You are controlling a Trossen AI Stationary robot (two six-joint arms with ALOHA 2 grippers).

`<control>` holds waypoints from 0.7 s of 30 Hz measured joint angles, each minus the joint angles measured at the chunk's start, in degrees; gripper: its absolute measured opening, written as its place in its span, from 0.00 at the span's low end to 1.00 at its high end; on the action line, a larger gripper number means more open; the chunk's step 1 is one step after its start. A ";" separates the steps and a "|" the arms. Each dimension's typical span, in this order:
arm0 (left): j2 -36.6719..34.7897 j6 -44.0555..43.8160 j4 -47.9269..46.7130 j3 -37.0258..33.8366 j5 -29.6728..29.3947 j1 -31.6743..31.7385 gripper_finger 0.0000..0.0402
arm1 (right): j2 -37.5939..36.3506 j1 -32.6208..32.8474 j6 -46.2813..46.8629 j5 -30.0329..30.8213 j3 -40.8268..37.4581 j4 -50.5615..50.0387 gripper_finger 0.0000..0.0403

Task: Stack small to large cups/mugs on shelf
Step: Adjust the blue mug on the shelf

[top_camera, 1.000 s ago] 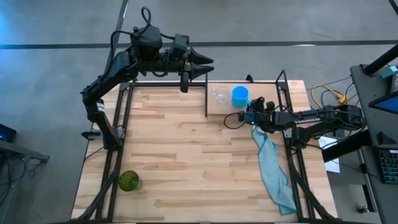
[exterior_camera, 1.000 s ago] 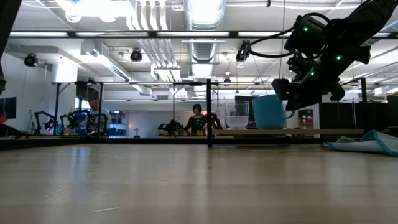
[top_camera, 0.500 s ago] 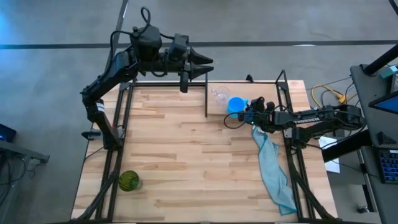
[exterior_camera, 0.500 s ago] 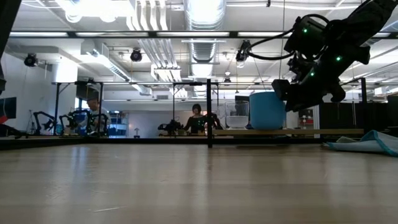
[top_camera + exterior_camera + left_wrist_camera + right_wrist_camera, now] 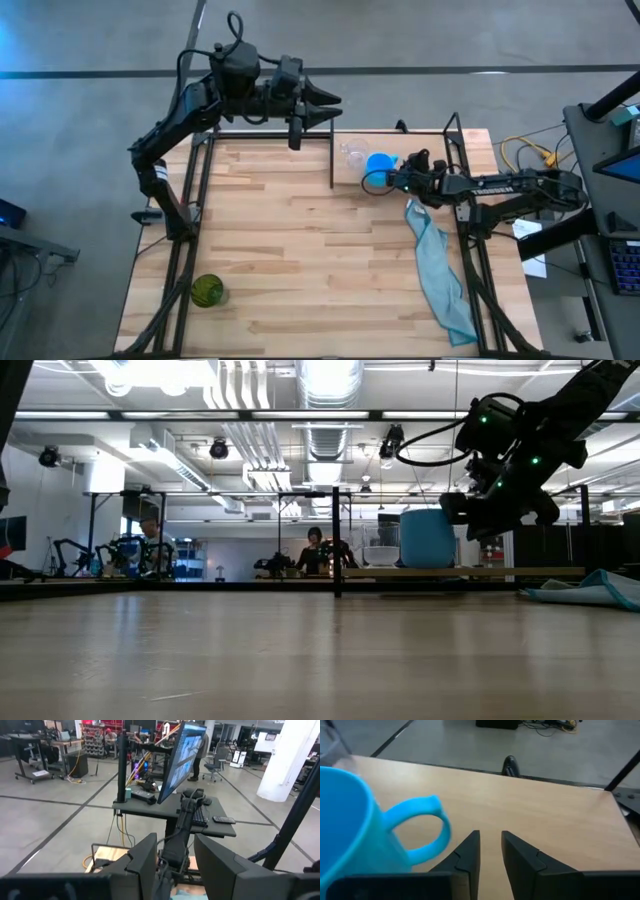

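Note:
The bright blue mug stands upright on the light wood shelf at the table's far right, its handle toward my right gripper. The small clear cup stands on the shelf just beyond the mug, to its left. My right gripper is slightly open and empty, level beside the handle, with wood showing between them. The dark green cup stands on the tabletop near the front left corner. My left gripper is open and empty, high over the far edge.
A teal cloth lies on the table's right side, from under my right arm to the front edge. Thin black frame posts rise at the shelf's left end. The middle of the tabletop is bare wood.
The blue mug has slid a little along the shelf toward the table's near and left sides and has turned, so its handle no longer sticks out sideways in the low view. My right gripper has stayed close behind it and at the same height.

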 joint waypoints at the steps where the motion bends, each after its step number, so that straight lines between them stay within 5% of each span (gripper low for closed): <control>1: -0.04 0.00 -0.15 0.00 0.00 0.00 0.29 | 0.00 -0.49 0.00 0.00 0.00 0.02 0.18; 12: -0.38 1.64 -1.46 0.00 -0.35 0.09 0.29 | -0.16 -3.20 -3.00 -0.37 0.00 -0.26 0.18; 21: -0.86 1.56 -3.02 0.00 -0.36 0.09 0.29 | -5.41 -0.20 -4.17 -7.99 1.68 -1.24 0.18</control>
